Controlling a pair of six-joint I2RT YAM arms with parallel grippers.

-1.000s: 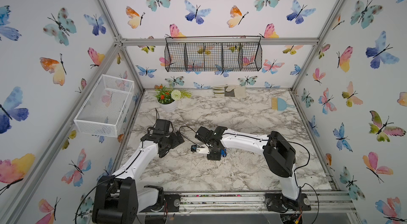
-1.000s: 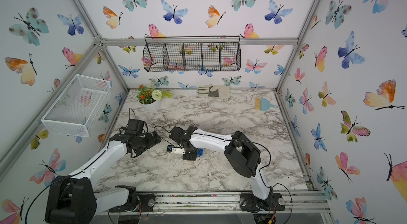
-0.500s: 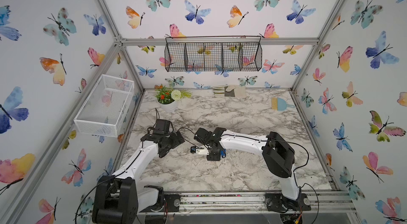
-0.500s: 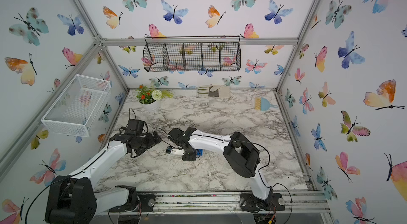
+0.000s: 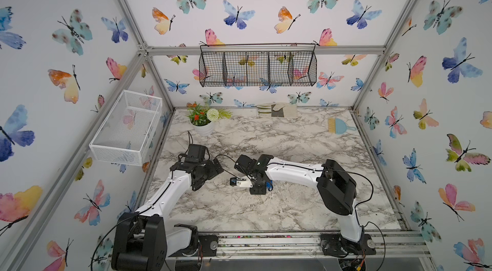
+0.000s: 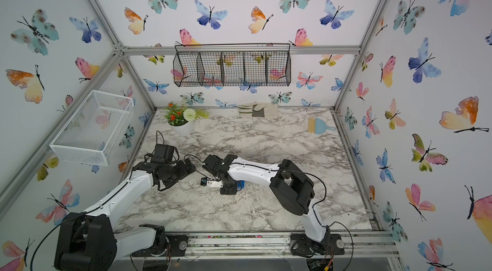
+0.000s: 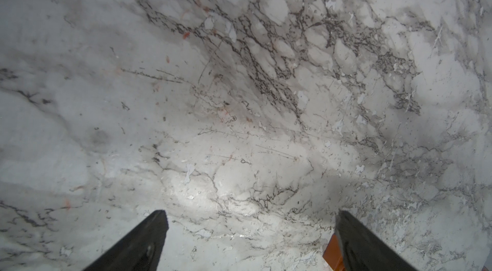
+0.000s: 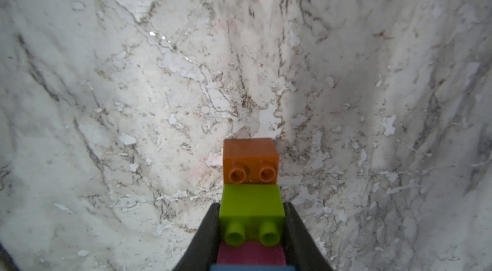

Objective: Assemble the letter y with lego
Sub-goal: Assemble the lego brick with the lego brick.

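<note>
My right pincer (image 8: pixel 251 205) pinches the lego stem (image 8: pixel 251 195): orange, lime green, pink, then blue; left pincer (image 7: pixel 251 213) spread wide.

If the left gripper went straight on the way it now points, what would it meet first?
Probably the table. In the left wrist view the open left gripper faces mostly bare marble, with an orange brick at its right finger; how far the surface lies is unclear.
</note>
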